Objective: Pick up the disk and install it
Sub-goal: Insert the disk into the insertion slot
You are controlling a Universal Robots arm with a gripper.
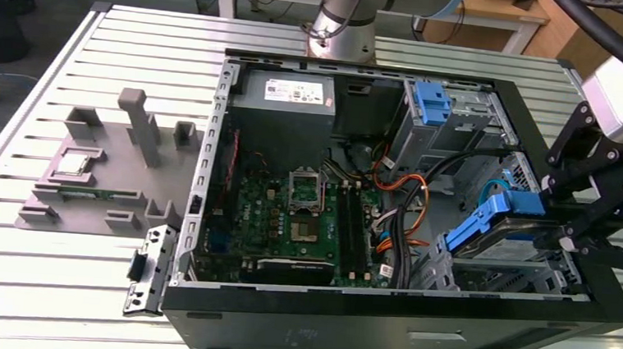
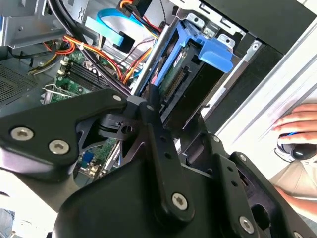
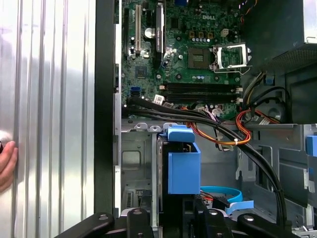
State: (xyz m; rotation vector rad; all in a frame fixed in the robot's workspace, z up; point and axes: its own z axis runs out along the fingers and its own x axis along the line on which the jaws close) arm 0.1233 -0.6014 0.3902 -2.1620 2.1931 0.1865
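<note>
We see the hand (image 1: 561, 221) closed on the disk (image 1: 494, 232), its fingers (image 2: 153, 101) pressed along the blue carrier's sides. The disk sits in the drive cage at the corner of the open computer case (image 1: 389, 328) on the exterior view's right. Its long axis is slanted, with the blue-tabbed end raised toward the hand and the other end lower toward the motherboard (image 1: 298, 215). The grey power supply (image 1: 284, 94) has a white label whose print we cannot make out. The case lies on the slatted table (image 1: 40, 287).
</note>
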